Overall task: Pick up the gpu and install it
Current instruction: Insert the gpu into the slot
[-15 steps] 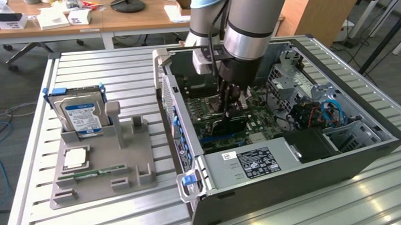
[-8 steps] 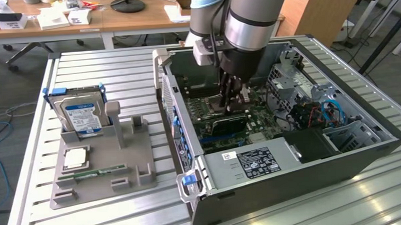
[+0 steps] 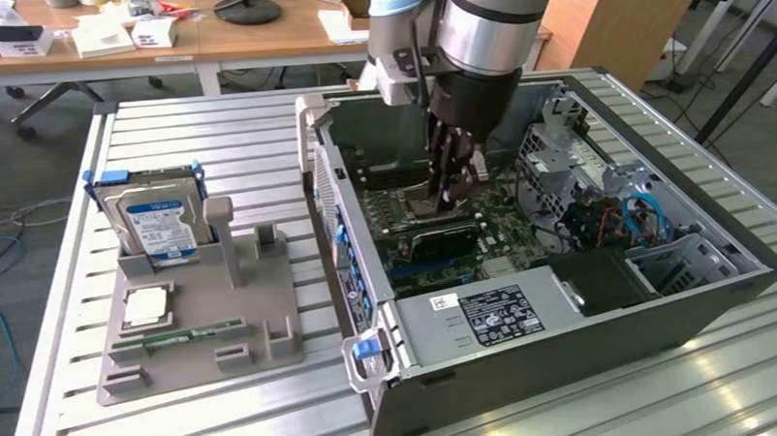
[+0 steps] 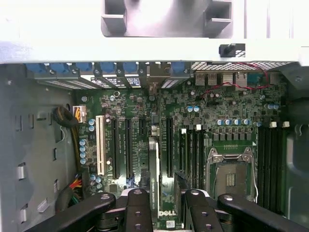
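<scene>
The gripper (image 4: pixel 164 203) sits closest in the wrist view, its two fingers (image 4: pixel 140 208) part open and empty near the gpu (image 4: pixel 154 179), a thin dark card. The card stands upright and runs away from the fingers over the motherboard (image 4: pixel 207 111), in line with the long expansion slots (image 4: pixel 123 145) beside the white slot (image 4: pixel 100 145). Its lower edge looks to sit in a slot already.

Beyond the card lie the memory slots (image 4: pixel 193 150) and the bare CPU socket (image 4: pixel 231 176), and farther still the rear wall of the case (image 4: pixel 29 145) with its row of blue bracket clips (image 4: pixel 96 67).

In the exterior view the arm (image 3: pixel 486 30) reaches straight down into the open case (image 3: pixel 702 304), with the gripper (image 3: pixel 455 182) low over the board. Outside, on the exterior view's left, a grey tray (image 3: pixel 198 322) holds a hard drive (image 3: pixel 156 221).

The risks, as I judge them: the card could sit slightly askew in the slot and bind. Its bracket end could be caught on the rear wall instead of sitting in its opening. The card may also pivot under push.
</scene>
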{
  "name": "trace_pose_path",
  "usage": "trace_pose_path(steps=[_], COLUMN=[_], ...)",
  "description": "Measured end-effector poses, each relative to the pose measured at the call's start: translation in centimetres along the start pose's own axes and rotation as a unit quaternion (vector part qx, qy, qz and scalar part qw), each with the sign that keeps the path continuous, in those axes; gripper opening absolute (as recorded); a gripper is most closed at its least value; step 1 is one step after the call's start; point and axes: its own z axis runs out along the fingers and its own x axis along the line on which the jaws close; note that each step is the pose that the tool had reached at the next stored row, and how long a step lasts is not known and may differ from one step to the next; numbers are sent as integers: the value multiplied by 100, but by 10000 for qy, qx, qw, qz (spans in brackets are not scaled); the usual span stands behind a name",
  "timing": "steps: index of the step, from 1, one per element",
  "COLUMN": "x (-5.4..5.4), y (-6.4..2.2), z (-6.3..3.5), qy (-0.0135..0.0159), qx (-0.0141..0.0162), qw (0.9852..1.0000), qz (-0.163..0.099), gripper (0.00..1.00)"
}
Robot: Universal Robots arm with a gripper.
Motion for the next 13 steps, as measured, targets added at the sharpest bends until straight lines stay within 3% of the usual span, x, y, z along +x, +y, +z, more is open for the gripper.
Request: trace_pose_path(steps=[7,13], x=[-10,-12], y=[2,2], z=[-133,-173], qy=[0,-1], qx=[2,3], qw=[10000,10000], qz=[0,0], gripper=[34,34])
